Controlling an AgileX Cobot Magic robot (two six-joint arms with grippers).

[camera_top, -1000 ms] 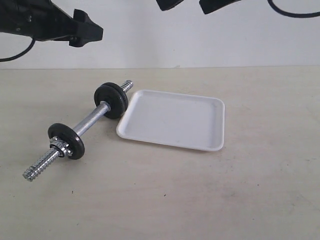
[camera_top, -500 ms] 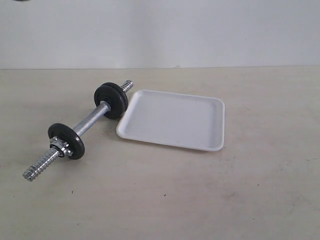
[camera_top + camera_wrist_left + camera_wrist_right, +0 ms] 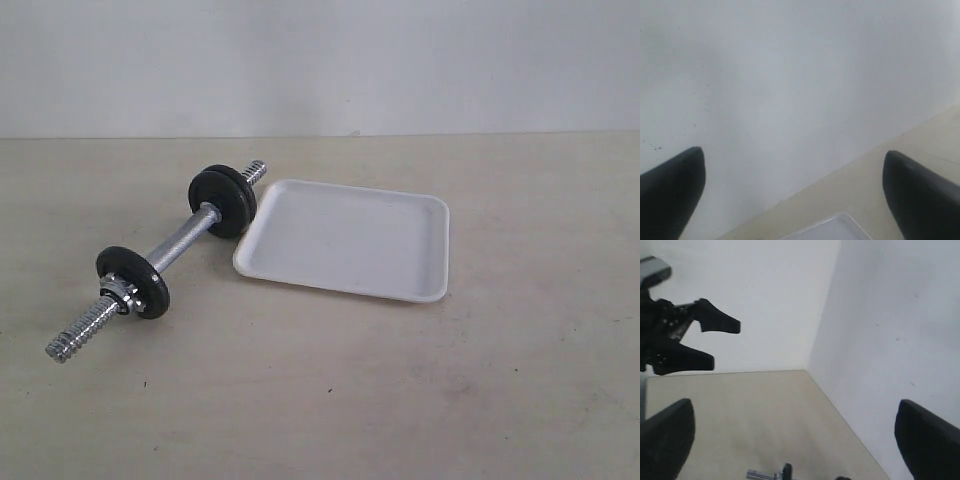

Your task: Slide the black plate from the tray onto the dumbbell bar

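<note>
The dumbbell bar (image 3: 180,240) lies slantwise on the table, left of the tray (image 3: 345,240). Two black plates (image 3: 222,198) sit side by side on its far end. A third black plate (image 3: 135,282) sits near its near end, next to a chrome nut. Nothing lies in the white tray. Neither gripper shows in the exterior view. My left gripper (image 3: 793,152) is open and raised, facing the wall, with a tray corner (image 3: 835,229) below it. My right gripper (image 3: 795,402) is open and empty, high above the bar (image 3: 756,474) and a plate (image 3: 787,471).
A beige table (image 3: 400,390) meets a white wall (image 3: 400,60) at the back. The right wrist view shows the left gripper (image 3: 690,337) hanging in the air against the wall, and a room corner beside the table.
Both arms, seen along the exterior view's top edge a second ago, have lifted out of that view. The dumbbell, plates and tray have not moved.
</note>
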